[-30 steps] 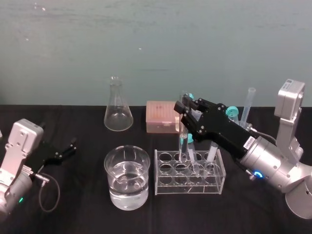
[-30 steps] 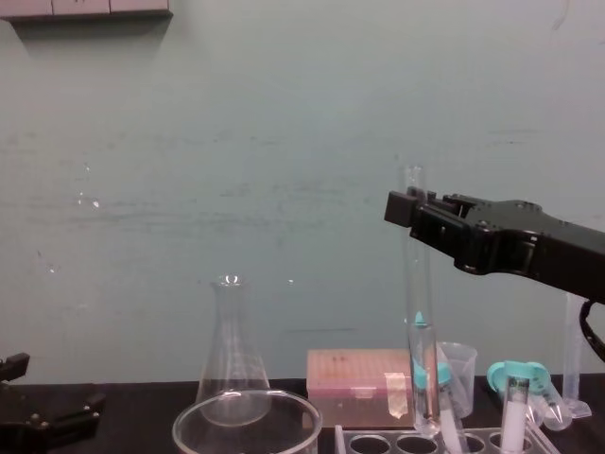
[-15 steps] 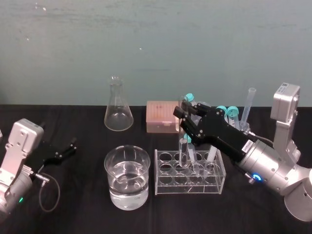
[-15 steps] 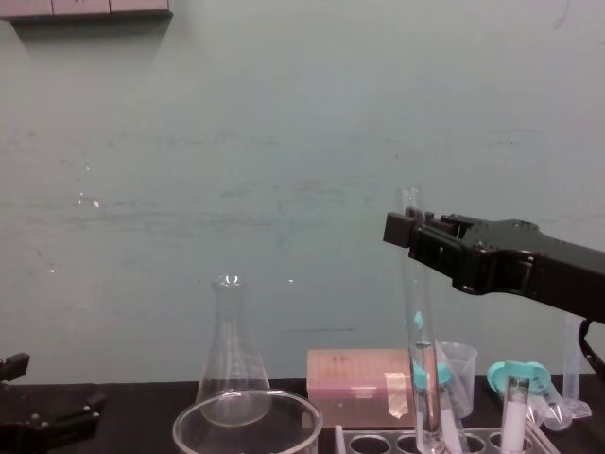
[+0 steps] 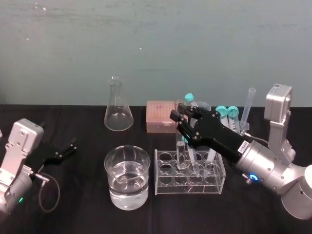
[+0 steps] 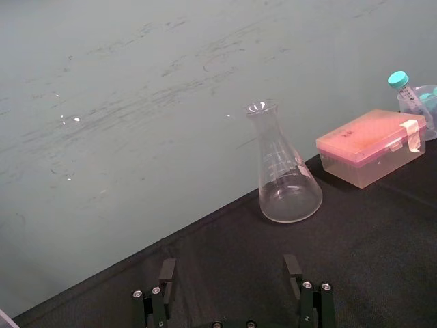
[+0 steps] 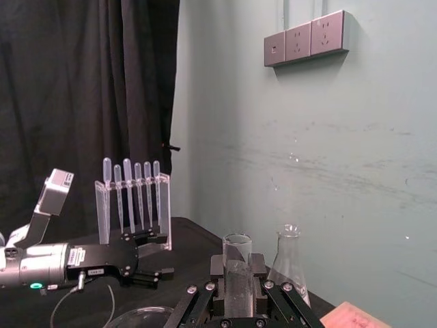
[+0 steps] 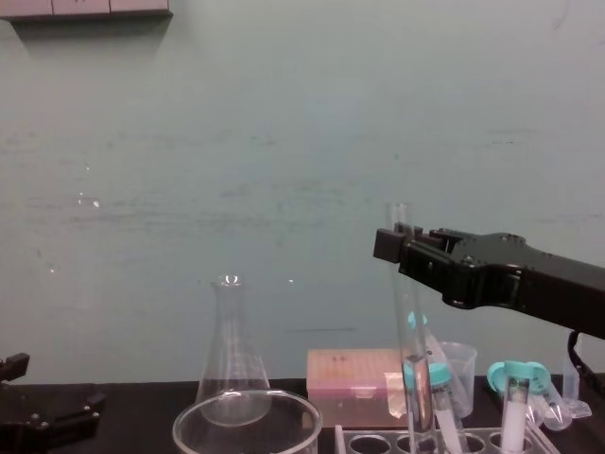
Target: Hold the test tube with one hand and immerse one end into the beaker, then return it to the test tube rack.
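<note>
The right gripper (image 5: pixel 180 117) is pinched on the test tube (image 5: pixel 181 155) just under its lip, its fingers pressed against the glass from both sides. In the right wrist view the open lip (image 7: pixel 237 240) stands up between the two fingers (image 7: pixel 217 265), and in the chest view the lip likewise rises a little above the black fingertips (image 8: pixel 389 244). The tube hangs upright, and its lower end is down in a hole in the back row of the rack (image 5: pixel 165 188), towards the rack's left end; whether its bottom touches the rack's floor I cannot tell. Capped tubes (image 8: pixel 514 409) lean in the holes to its right. The beaker (image 5: pixel 112 168), part full of clear liquid, stands just beside the rack on its left, apart from both tube and gripper. Behind on the black table (image 5: pixel 78 204) are a flask (image 5: pixel 118 112) and a pink box (image 5: pixel 161 117). The left gripper (image 5: pixel 72 146) is parked low at the far left, well apart from the beaker, with its fingers (image 6: pixel 167 272) spread wide and nothing between them.
</note>
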